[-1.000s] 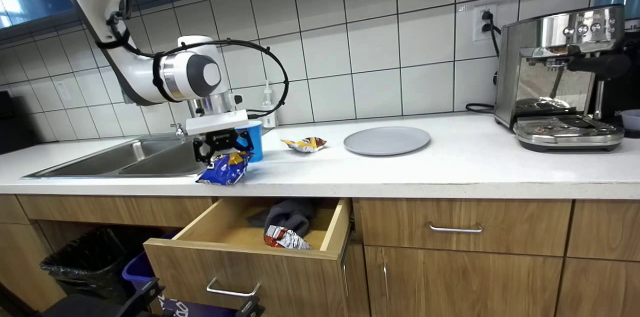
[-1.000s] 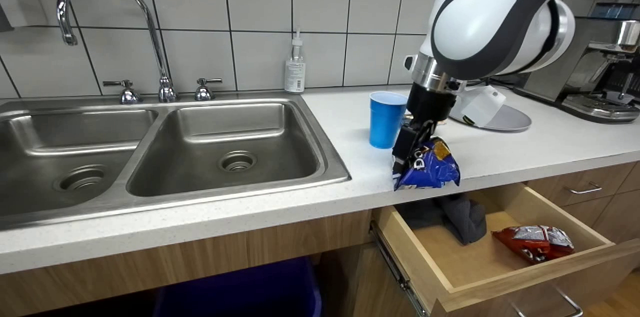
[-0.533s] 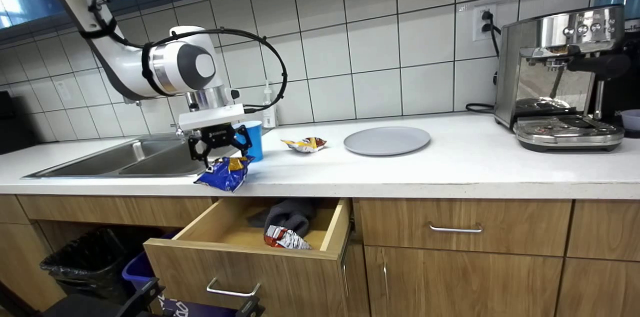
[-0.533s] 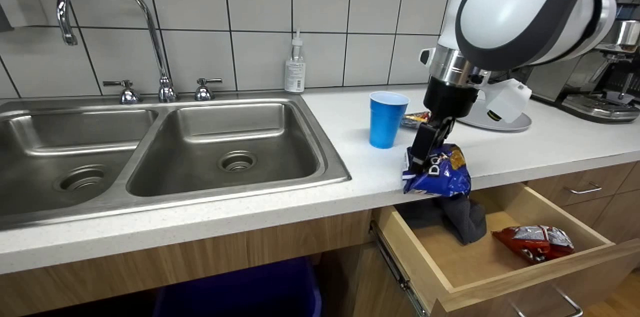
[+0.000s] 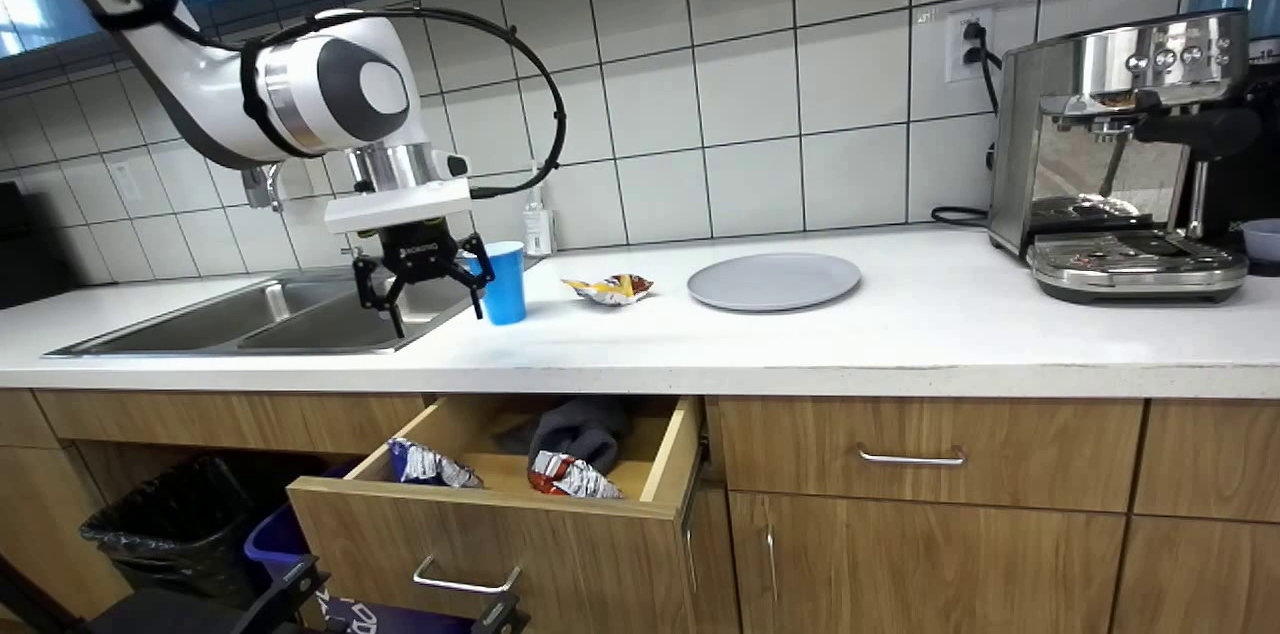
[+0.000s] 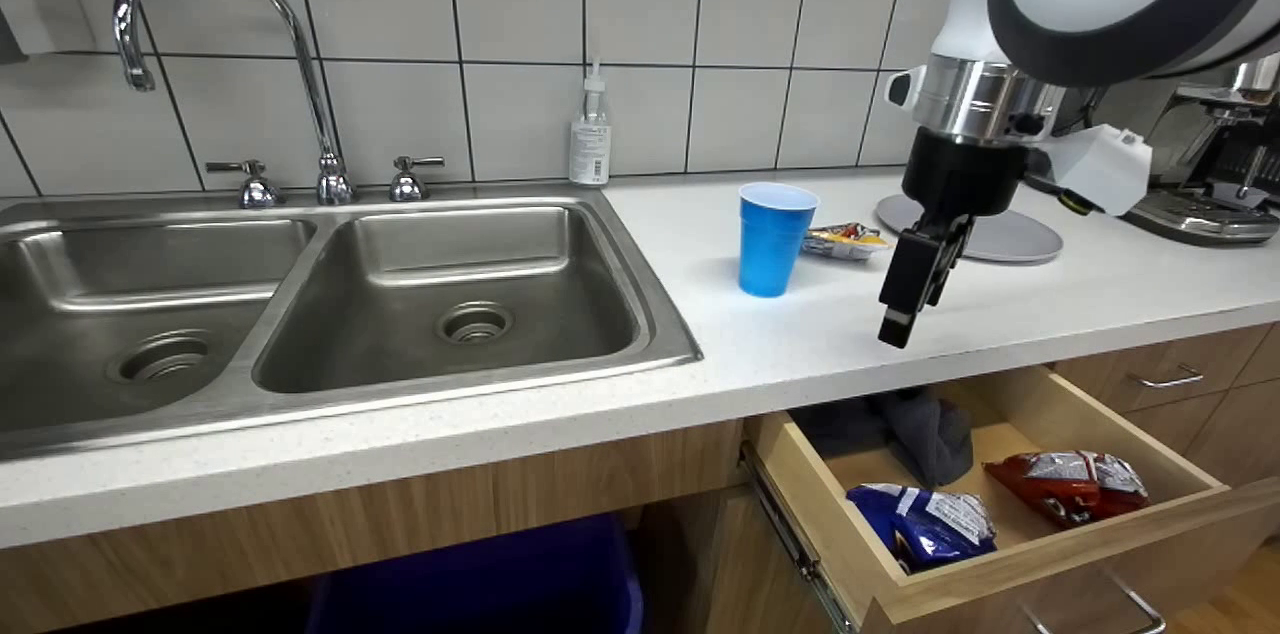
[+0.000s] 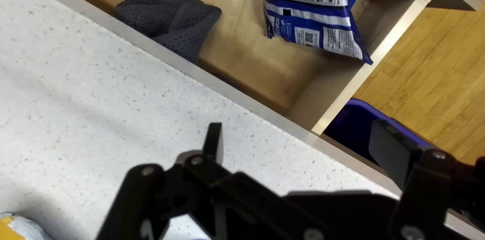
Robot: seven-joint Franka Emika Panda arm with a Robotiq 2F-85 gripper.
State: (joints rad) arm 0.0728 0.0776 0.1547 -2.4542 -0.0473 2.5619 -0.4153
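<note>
Fingers (image 7: 215,142) spread wide and released, the gripper (image 5: 438,314) hangs above the countertop (image 7: 94,100), near its front edge. The blue snack bag (image 6: 925,524) lies in the open drawer (image 7: 246,62), against its side, with a red snack bag (image 6: 1070,486) and crumpled dark gray cloth (image 6: 932,439) nearby. A blue cup (image 6: 770,249) and gray plate (image 5: 775,282) sit farther back.

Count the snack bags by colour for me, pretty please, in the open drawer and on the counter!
Blue bag: 1, in the drawer
Red bag: 1, in the drawer too
Yellow bag: 1, on the counter
Total: 3 snack bags in sight
</note>
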